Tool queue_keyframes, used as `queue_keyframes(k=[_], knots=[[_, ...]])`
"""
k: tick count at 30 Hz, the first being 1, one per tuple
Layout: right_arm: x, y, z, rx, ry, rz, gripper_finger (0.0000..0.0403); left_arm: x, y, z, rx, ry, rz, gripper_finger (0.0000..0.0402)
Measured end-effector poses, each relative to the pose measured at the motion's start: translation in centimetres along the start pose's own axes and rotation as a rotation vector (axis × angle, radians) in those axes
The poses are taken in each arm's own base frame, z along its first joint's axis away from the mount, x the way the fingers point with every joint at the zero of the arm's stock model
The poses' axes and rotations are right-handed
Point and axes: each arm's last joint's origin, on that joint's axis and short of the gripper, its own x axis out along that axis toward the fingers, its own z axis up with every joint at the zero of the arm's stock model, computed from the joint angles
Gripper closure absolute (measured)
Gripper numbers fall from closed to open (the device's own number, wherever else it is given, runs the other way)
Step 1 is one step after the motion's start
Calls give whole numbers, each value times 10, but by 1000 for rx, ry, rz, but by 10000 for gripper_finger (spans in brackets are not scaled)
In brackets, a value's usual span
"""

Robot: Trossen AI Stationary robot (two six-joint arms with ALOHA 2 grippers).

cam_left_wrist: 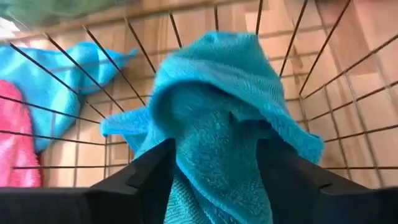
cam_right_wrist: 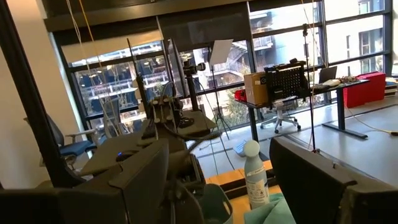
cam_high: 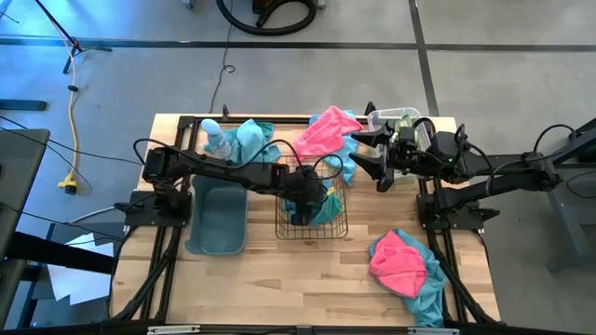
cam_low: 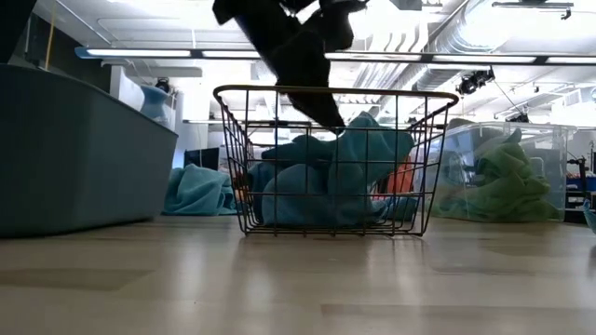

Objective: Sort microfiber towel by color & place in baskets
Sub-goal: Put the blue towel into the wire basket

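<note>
A teal microfiber towel (cam_left_wrist: pixel 217 118), fuzzy and bunched into a soft peak, sits in the copper wire basket (cam_high: pixel 335 226) mid-counter, draped between the left end effector (cam_left_wrist: pixel 214 171), whose fingers stand apart around it. This looks like the drop-off step; next it should lift clear and fetch another cloth. The right end effector (cam_high: pixel 366 154) waits, fingers apart, near the clear bin (cam_high: pixel 386 116).

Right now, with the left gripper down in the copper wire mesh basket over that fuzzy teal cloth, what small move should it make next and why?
Probably lift the left gripper straight up out of the copper wire mesh basket. Its fingers stand apart on either side of the fuzzy teal cloth, which already sits inside the basket on other teal cloth, so the drop looks done. The right gripper waits open near the clear plastic bin.
</note>
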Motion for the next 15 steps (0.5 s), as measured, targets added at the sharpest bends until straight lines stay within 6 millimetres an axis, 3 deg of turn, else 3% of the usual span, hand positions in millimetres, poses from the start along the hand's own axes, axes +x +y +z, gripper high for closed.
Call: queue_keyframes(k=[10,15], knots=[[0,0,0,1,0,0,126,-31,6,20,7,98,-11,167],[0,0,0,9,-1,0,126,-50,8,21,-90,176,7,167]])
